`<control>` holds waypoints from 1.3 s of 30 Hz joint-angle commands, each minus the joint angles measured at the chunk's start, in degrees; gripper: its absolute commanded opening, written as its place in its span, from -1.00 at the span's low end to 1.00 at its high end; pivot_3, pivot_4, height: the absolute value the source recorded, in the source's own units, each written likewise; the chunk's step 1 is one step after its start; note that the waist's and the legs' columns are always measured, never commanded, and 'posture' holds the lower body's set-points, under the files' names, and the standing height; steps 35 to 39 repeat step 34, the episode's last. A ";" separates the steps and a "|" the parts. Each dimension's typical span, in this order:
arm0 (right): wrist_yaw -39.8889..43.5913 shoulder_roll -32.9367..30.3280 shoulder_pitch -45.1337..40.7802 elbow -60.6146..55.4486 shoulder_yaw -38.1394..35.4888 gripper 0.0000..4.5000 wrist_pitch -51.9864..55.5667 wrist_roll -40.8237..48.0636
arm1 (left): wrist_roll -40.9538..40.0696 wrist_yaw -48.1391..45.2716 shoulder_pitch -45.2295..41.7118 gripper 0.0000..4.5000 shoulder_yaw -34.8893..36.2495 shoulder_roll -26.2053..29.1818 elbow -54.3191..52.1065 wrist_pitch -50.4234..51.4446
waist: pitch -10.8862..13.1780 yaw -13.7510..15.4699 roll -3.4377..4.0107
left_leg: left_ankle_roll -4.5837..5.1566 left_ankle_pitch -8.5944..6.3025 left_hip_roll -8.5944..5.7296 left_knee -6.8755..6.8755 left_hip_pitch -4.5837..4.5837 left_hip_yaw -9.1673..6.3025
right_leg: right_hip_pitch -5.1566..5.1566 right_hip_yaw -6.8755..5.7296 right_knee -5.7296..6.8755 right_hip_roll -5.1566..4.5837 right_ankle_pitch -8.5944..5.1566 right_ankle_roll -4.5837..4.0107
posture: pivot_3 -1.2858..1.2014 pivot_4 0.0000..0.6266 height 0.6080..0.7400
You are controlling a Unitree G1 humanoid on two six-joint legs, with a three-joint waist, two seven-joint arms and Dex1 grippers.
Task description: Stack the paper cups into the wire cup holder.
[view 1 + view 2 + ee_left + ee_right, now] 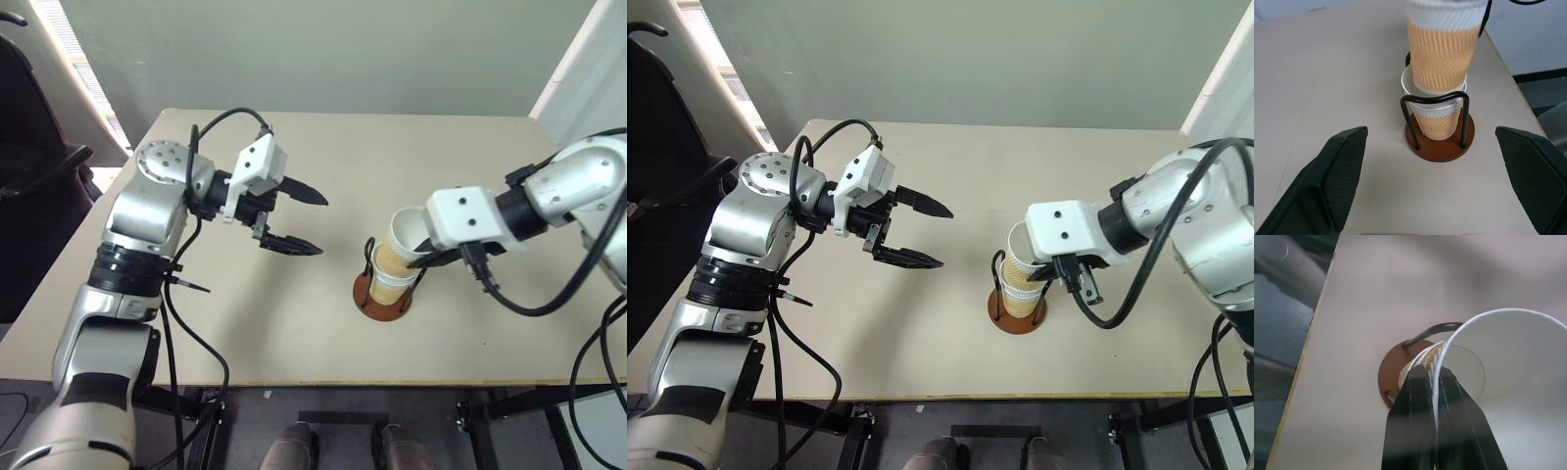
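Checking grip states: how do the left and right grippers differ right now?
The left gripper is open and holds nothing; the right gripper is shut on the rim of the top paper cup. The left hovers over bare table, apart from the wire cup holder; the right is directly above it. Both have black fingers.

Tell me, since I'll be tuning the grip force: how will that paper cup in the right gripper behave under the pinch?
The cup looks thin-walled, so the right gripper, pinching its rim, could probably crease it. It seems light and likely slides easily into the cups in the wire cup holder. Held tilted, it may catch on a hoop.
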 commanded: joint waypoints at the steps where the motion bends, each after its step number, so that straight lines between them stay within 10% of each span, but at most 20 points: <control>1: 0.03 1.27 -0.40 1.33 1.84 -0.99 -3.44 -4.69 | -0.62 0.34 -1.51 1.00 0.52 -0.02 -2.27 0.41 | 0.00 0.00 0.00 | 0.00 0.00 0.00 0.00 0.00 0.00 | 0.00 0.00 0.00 0.00 0.01 0.00 | 0.03 -0.52 1.00; 6: 1.33 3.06 -1.33 2.97 2.32 -0.90 -4.86 -6.86 | -0.68 0.56 -1.31 1.00 0.52 -0.11 -3.03 0.91 | 0.00 0.01 0.00 | 0.00 0.00 0.00 -0.01 -0.01 -0.01 | -0.01 -0.01 -0.02 0.00 0.01 0.00 | 0.03 -0.52 1.00; 15: -2.12 8.24 -7.86 8.29 -6.28 0.31 7.43 -1.61 | -0.79 1.95 0.49 1.00 1.21 0.71 -4.15 2.16 | 0.00 -0.18 0.00 | -0.05 0.03 0.00 -0.04 -0.01 -0.02 | -0.03 -0.01 0.00 0.01 -0.04 -0.13 | 0.03 -0.52 1.00; 33: -35.51 11.08 22.28 15.60 -44.07 0.31 19.63 3.31 | -1.61 23.78 12.01 1.00 16.81 6.30 2.49 8.49 | 0.00 0.13 -0.01 | -0.30 0.16 0.01 -0.29 0.07 -0.04 | -0.04 -0.03 0.00 0.03 -0.01 -0.07 | 0.03 -0.52 1.00; 39: -36.47 10.76 23.69 15.48 -45.71 0.31 19.18 3.43 | -1.45 25.26 12.28 1.00 17.70 6.46 3.63 8.30 | 0.00 0.13 -0.01 | -0.30 0.16 0.01 -0.29 0.07 -0.04 | -0.04 -0.03 0.01 0.03 -0.01 -0.07 | 0.03 -0.52 1.00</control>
